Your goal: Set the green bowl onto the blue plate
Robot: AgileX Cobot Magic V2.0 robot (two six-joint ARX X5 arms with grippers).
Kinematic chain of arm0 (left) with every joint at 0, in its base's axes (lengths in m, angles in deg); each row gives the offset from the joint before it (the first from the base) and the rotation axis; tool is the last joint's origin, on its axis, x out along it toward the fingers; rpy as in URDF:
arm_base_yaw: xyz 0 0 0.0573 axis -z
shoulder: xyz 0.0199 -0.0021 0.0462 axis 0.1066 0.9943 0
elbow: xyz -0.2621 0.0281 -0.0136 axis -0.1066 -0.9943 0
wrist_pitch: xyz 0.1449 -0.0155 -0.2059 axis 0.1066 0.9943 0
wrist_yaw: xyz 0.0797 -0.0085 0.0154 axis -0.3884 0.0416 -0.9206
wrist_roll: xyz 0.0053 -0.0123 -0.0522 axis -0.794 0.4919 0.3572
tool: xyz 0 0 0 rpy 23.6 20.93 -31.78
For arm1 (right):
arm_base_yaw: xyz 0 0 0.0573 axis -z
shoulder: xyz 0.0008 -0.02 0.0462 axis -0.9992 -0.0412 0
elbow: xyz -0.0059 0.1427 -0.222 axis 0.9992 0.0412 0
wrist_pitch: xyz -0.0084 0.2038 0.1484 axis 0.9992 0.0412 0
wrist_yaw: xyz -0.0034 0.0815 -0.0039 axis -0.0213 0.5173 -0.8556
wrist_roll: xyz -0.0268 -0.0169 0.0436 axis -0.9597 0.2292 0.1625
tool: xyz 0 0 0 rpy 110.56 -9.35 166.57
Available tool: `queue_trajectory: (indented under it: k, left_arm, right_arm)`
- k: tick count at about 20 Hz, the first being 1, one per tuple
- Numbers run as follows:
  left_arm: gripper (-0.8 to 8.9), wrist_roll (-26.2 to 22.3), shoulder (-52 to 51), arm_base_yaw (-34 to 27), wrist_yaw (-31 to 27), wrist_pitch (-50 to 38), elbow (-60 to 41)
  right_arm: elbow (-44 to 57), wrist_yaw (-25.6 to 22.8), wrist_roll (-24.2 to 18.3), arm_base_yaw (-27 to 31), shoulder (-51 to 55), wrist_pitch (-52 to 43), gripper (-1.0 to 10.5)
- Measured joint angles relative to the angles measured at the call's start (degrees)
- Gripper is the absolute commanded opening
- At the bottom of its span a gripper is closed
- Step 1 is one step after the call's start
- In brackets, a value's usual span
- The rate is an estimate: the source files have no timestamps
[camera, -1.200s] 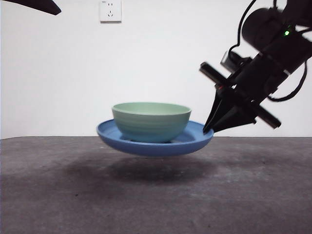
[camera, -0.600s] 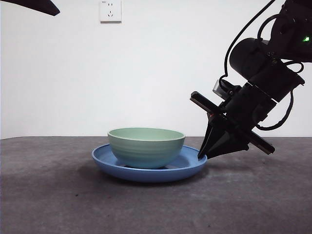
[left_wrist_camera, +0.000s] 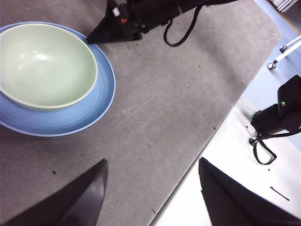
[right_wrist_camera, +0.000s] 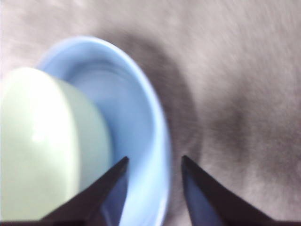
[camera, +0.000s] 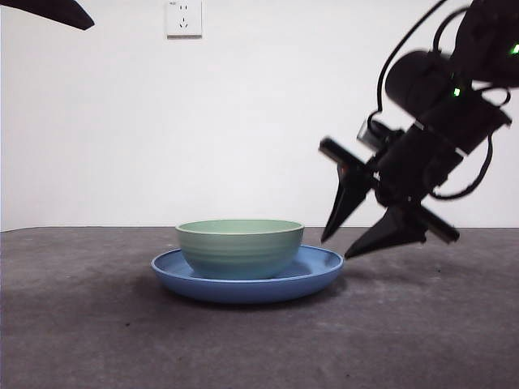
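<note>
Pale mint-green, the green bowl (camera: 240, 248) is round, with faint horizontal ridges on its outside and a lighter rim. It stands upright inside the blue plate (camera: 318, 271), a little to the left of the plate's middle in the front view, so more bare blue shows on the right side. The plate is wide, shallow and glossy, of a medium blue, with a low raised rim, and it is clearly broader than the bowl. It lies flat on the dark grey counter (camera: 422, 332), about in the middle of it.

One bowl and one plate are in view. Two grippers are seen.

The right gripper (camera: 347, 240) hangs at the right side of the plate, coming down at a slant from the upper right. Its two black jaws are spread apart and hold nothing. In the front view one tip is just above the plate's right rim and the other is just outside it, low over the counter; neither seems to touch. The right wrist view, which is blurred, shows the plate's rim between the two jaws.

The left gripper (left_wrist_camera: 151, 194) waits well apart from the plate, high at the left side, with its jaws wide apart and nothing between them. In the front view it is only a black tip in the upper left corner.

On the white wall behind there is one white socket (camera: 183, 18).
</note>
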State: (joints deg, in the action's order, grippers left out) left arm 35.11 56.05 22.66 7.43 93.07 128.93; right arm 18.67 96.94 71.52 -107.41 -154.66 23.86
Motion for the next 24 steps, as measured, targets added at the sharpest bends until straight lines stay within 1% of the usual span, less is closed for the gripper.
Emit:
queue_trajectory:
  k: [2, 4, 7, 10, 15, 19, 24]
  left_arm:
    - [3.11, -0.02, 0.00, 0.00, 0.00, 0.00, 0.00]
    - [3.11, -0.02, 0.00, 0.00, 0.00, 0.00, 0.00]
    - [3.11, -0.04, 0.00, 0.00, 0.00, 0.00, 0.00]
    - [3.11, -0.13, 0.00, 0.00, 0.00, 0.00, 0.00]
    - [3.12, -0.42, 0.00, 0.00, 0.00, 0.00, 0.00]
    - [3.11, -0.42, 0.00, 0.00, 0.00, 0.00, 0.00]
    - [3.11, -0.42, 0.00, 0.00, -0.02, 0.00, 0.00]
  right_arm:
    - [0.00, -1.09, -0.61, 0.31, 3.80, 2.51, 2.0]
    - [0.00, -2.49, -2.51, 0.33, 8.39, 5.92, 2.0]
    - [0.00, -2.75, -7.32, 0.26, 16.96, 12.20, 2.0]
    - [0.00, -2.43, -13.60, -0.59, 27.32, 20.44, 2.0]
    - [0.00, -0.46, -19.63, -1.57, 37.48, 30.32, 2.0]
    - [0.00, 0.96, -22.95, -1.92, 44.24, 37.22, 2.0]
    - [0.00, 4.28, -25.24, -1.95, 49.88, 44.41, 2.0]
